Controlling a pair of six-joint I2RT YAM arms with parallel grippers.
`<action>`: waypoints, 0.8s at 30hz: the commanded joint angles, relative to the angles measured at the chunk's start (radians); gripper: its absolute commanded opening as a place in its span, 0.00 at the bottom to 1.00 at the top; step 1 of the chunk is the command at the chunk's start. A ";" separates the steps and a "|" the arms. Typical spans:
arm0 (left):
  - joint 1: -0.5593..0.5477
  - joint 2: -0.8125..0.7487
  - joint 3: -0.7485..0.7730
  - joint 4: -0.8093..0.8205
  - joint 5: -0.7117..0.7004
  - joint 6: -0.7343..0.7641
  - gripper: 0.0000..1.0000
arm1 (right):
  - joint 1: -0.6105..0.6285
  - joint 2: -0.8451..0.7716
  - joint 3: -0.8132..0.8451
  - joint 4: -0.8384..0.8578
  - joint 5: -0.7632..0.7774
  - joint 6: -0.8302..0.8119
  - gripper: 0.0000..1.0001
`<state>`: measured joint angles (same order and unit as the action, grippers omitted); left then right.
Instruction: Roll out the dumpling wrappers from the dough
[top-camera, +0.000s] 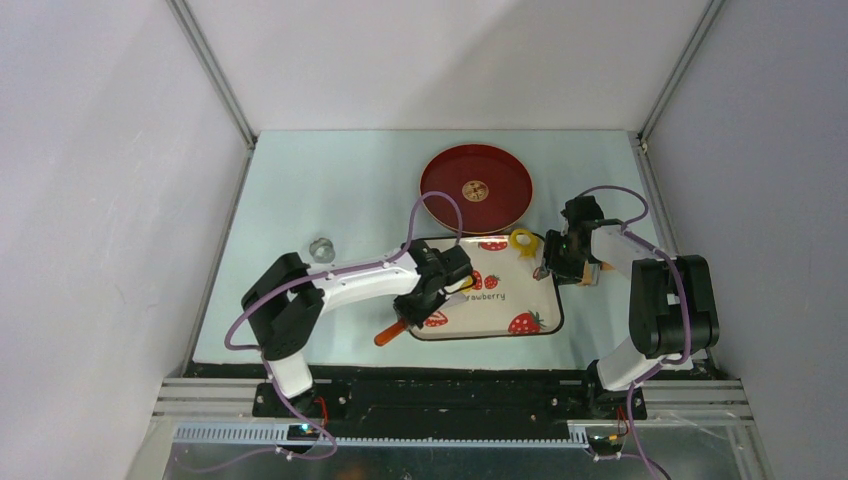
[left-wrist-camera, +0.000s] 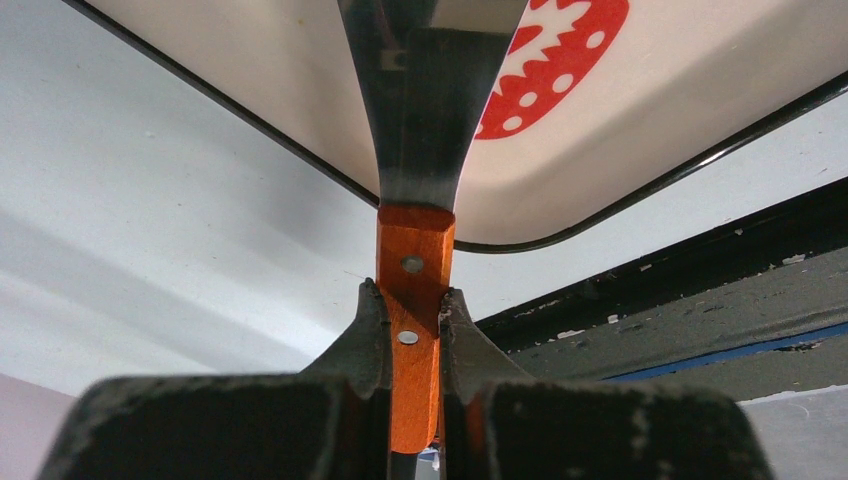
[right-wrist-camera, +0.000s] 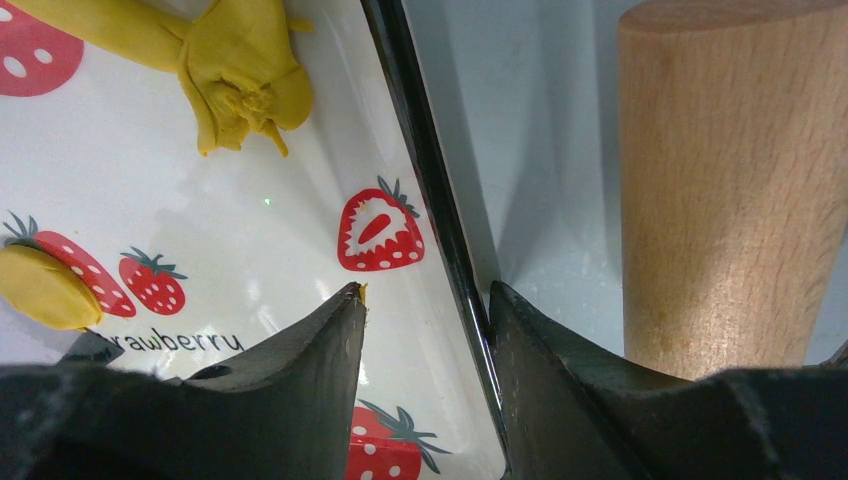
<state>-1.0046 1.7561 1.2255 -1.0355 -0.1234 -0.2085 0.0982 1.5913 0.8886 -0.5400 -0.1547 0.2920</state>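
Writing: "strawberry", printed on the tray (right-wrist-camera: 250, 240)
Left gripper (left-wrist-camera: 412, 330): clenched on the orange handle of a scraper (left-wrist-camera: 420, 100)
Right gripper (right-wrist-camera: 425, 300): jaws apart, astride the tray's right rim
Dough (right-wrist-camera: 240, 80): on the tray, ahead and left of that gripper, apart from it

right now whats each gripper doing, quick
left gripper: shut on the orange-handled scraper.
right gripper: open, jaws astride the rim of the tray, holding nothing.
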 joint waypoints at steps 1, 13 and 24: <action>0.022 0.005 0.046 0.071 -0.008 0.010 0.00 | 0.022 0.016 0.009 0.010 -0.060 0.004 0.53; 0.053 0.010 0.044 0.098 0.008 0.002 0.00 | 0.025 0.020 0.009 0.012 -0.068 0.002 0.53; 0.087 0.004 0.018 0.115 0.017 -0.029 0.00 | 0.028 0.021 0.009 0.010 -0.069 0.000 0.54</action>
<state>-0.9360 1.7672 1.2270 -0.9874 -0.0933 -0.2104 0.1093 1.5932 0.8886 -0.5400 -0.1753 0.2901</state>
